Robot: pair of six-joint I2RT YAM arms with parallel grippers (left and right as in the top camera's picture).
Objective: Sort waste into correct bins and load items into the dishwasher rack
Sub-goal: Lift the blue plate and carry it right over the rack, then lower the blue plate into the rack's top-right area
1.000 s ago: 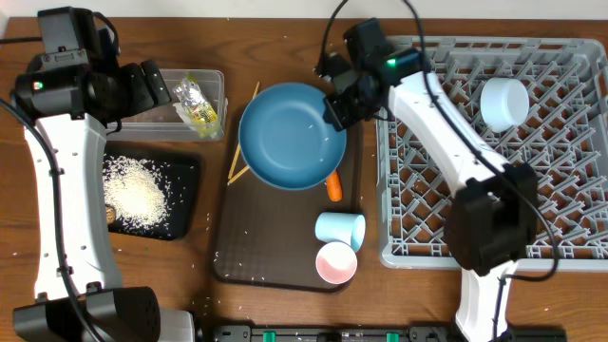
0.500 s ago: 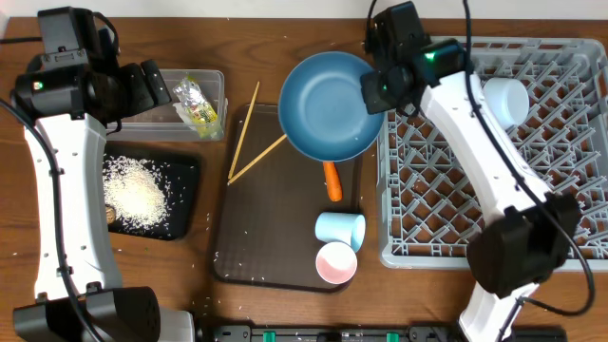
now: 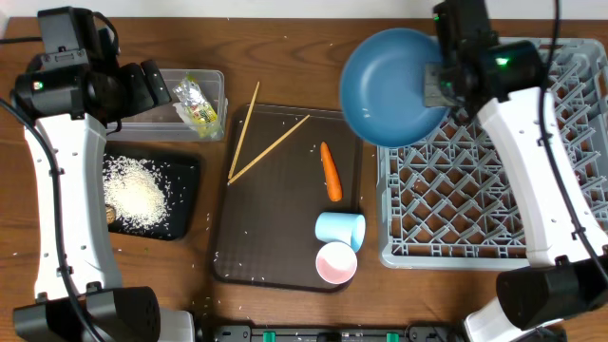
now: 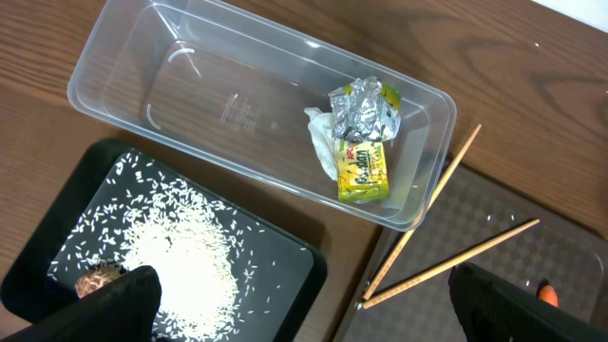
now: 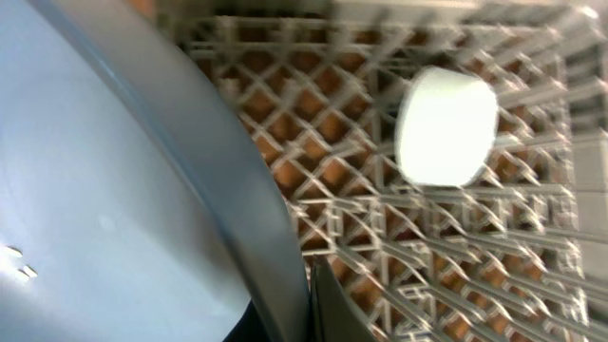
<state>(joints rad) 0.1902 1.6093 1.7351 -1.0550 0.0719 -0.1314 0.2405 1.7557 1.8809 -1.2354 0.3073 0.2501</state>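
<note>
My right gripper (image 3: 440,85) is shut on the right rim of the dark blue plate (image 3: 391,87), which hangs tilted over the grey dishwasher rack's (image 3: 494,204) far-left corner. In the right wrist view the plate (image 5: 114,209) fills the left side, and a pale bowl (image 5: 446,128) lies in the rack (image 5: 380,237) behind it. My left gripper (image 4: 304,318) is open above the clear tub (image 4: 123,90), which holds the wrapper (image 4: 366,142) and a white paper wad (image 4: 323,147). Rice (image 3: 133,190) lies in the black tray (image 3: 185,204). The carrot (image 3: 331,171), chopsticks (image 3: 256,138), light blue cup (image 3: 340,229) and pink cup (image 3: 335,263) rest on the brown tray.
The dark brown serving tray (image 3: 275,237) lies between the bins and the rack, with stray rice grains on it. A small brown lump (image 4: 95,280) sits by the rice in the black tray. My right arm crosses the rack's far side.
My right gripper has lifted the plate off the brown tray and carried it right to the rack's corner, uncovering the carrot and chopsticks. The left arm has not moved.
</note>
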